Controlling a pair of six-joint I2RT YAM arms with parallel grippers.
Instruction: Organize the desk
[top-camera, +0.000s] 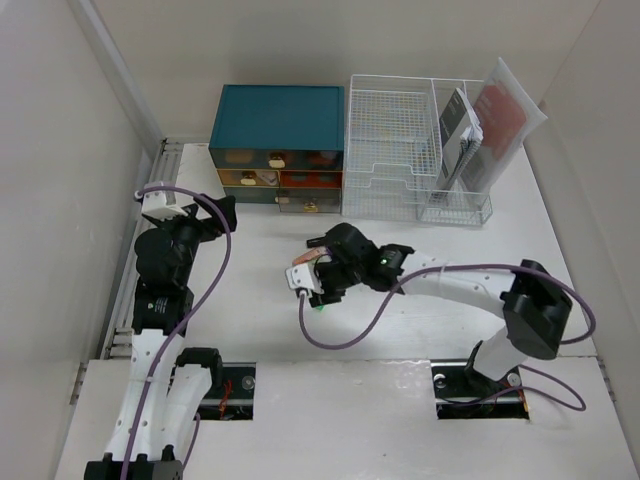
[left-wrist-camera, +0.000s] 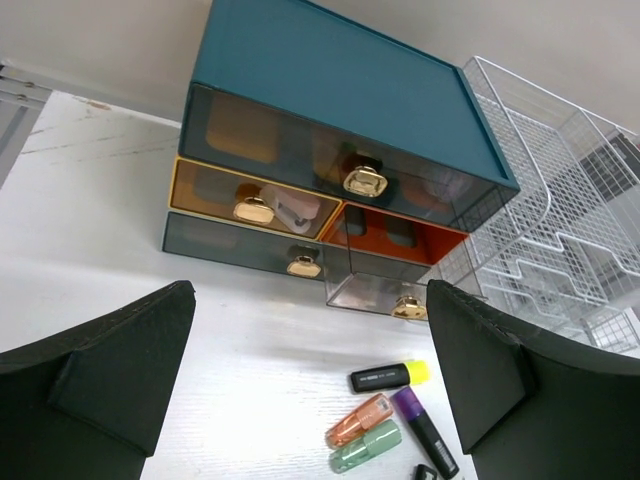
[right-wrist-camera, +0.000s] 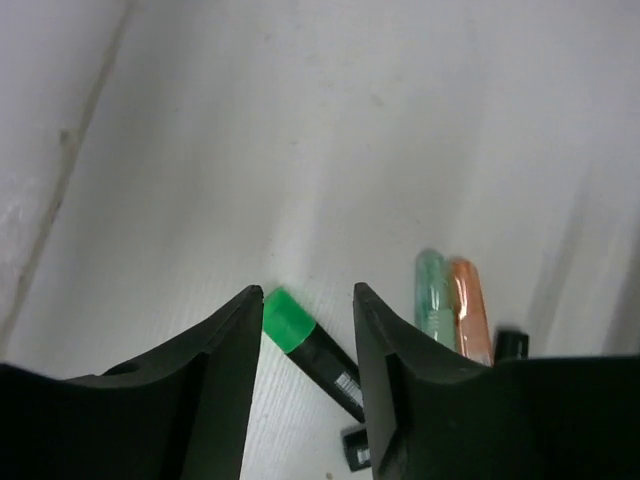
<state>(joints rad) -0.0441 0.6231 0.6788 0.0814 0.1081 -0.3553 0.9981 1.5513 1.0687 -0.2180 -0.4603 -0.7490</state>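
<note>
Just beneath right pincer (right-wrist-camera: 308, 295): desk (right-wrist-camera: 300, 120).

Overhead and wrist views over desk (top-camera: 250, 300)

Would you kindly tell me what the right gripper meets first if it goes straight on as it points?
Most likely the green-capped black marker, lying on the desk between its jaws, though depth is unclear.

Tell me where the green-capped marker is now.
In the right wrist view, the green-capped marker lies on the desk between the fingers of the right gripper, left of the mint tube.
</note>
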